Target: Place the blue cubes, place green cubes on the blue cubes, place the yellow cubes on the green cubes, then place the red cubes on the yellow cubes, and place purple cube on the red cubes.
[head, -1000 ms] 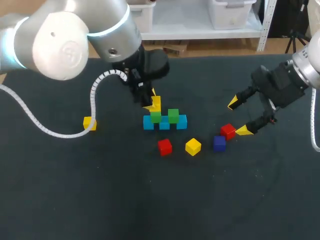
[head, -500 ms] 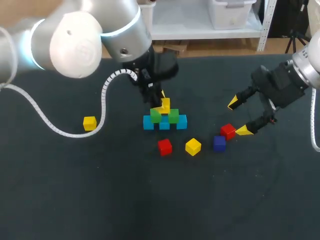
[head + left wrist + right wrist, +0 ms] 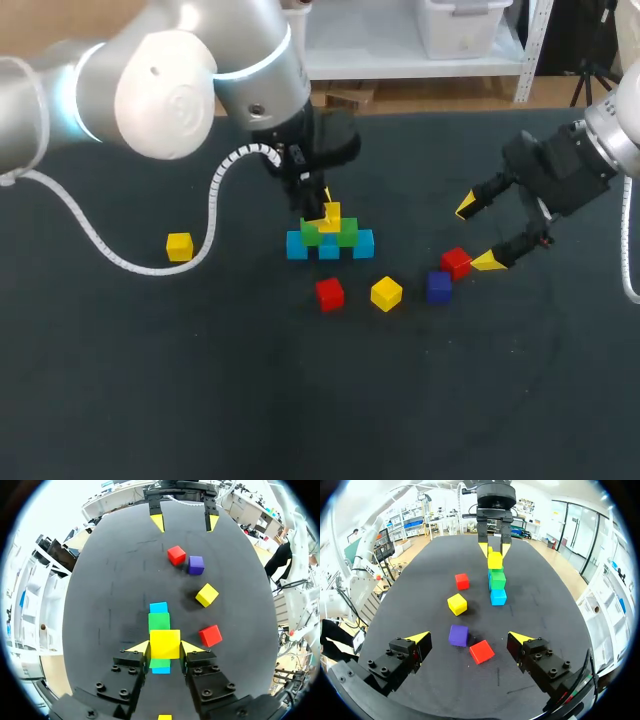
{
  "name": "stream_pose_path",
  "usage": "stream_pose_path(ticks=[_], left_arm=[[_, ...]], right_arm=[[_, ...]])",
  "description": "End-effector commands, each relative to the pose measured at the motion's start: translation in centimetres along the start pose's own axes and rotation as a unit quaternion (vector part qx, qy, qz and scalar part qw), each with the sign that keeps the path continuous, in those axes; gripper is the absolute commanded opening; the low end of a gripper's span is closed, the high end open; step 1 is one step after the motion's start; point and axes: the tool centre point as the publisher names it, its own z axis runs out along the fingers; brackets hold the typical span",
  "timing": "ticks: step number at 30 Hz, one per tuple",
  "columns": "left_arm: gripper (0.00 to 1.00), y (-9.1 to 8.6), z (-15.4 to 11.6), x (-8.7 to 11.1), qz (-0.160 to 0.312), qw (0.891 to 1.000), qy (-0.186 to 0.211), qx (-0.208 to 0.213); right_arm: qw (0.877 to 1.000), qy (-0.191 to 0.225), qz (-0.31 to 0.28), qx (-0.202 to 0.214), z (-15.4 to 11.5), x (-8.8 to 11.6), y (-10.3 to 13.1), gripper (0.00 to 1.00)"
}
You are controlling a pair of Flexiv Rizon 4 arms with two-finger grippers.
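A row of three blue cubes (image 3: 329, 248) lies mid-table with two green cubes (image 3: 346, 233) on it. My left gripper (image 3: 325, 207) is shut on a yellow cube (image 3: 331, 213) (image 3: 165, 643), held over the seam between the greens; whether it touches them I cannot tell. Loose cubes in front of the row: red (image 3: 329, 293), yellow (image 3: 386, 293), purple (image 3: 439, 286), a second red (image 3: 456, 263). Another yellow cube (image 3: 179, 246) lies far left. My right gripper (image 3: 478, 233) (image 3: 469, 639) hangs open above the purple cube (image 3: 458, 635) and the red cube (image 3: 482, 651).
The left arm's white cable (image 3: 100, 250) loops over the table beside the far-left yellow cube. The dark table (image 3: 300, 400) stretches bare from the loose cubes to its front edge.
My left gripper carried the yellow cube to the right, from above the left green cube to the middle of the green pair. The right arm stayed still.
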Motion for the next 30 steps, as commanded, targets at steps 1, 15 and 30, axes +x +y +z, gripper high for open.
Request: stream_pose_path(ticks=[1,15,30], left_arm=[[0.0,0.46,0.17,0.05,0.0,1.0,0.003,0.004],[0.0,1.0,0.46,0.21,0.0,1.0,0.002,0.006],[0.0,1.18,0.67,0.31,0.0,1.0,0.003,0.009]], right_arm=[[1.0,-0.001,0.0,-0.001,0.06,0.03,-0.08,1.0],[1.0,-0.001,0.0,-0.001,0.06,0.03,-0.08,1.0],[1.0,-0.001,0.0,-0.001,0.06,0.03,-0.08,1.0]])
